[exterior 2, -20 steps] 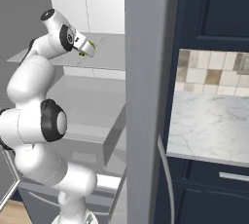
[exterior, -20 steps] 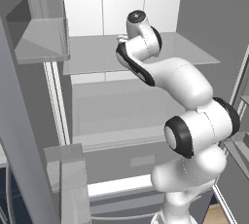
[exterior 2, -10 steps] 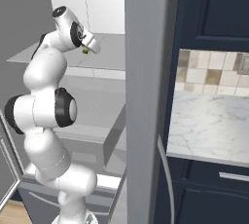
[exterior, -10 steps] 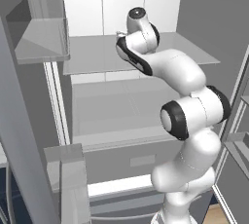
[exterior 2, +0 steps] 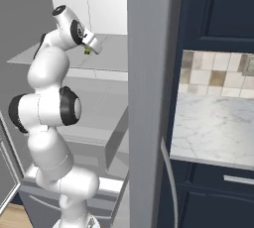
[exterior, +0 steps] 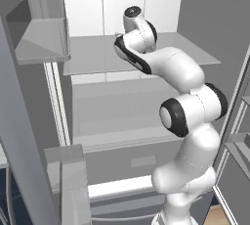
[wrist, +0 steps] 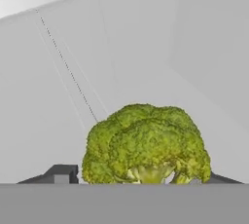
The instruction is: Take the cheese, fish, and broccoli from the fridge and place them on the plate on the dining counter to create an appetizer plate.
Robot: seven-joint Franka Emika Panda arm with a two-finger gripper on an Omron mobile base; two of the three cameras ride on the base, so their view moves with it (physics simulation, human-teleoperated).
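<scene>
The bumpy yellow-green broccoli floret (wrist: 146, 144) sits between the gripper (wrist: 133, 177) fingertips, crown facing the camera; whether the jaws grip it, I cannot tell.

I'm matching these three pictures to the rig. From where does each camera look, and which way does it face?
Left base view: behind the arm on its left, facing into the open fridge; the arm rises from the lower right.
Right base view: behind on the right, past the fridge wall; the arm rises lower left, the broccoli at its gripper.
Hand view: on the hand, looking along the fingertips that flank the broccoli.
The base views share the shelf.
</scene>
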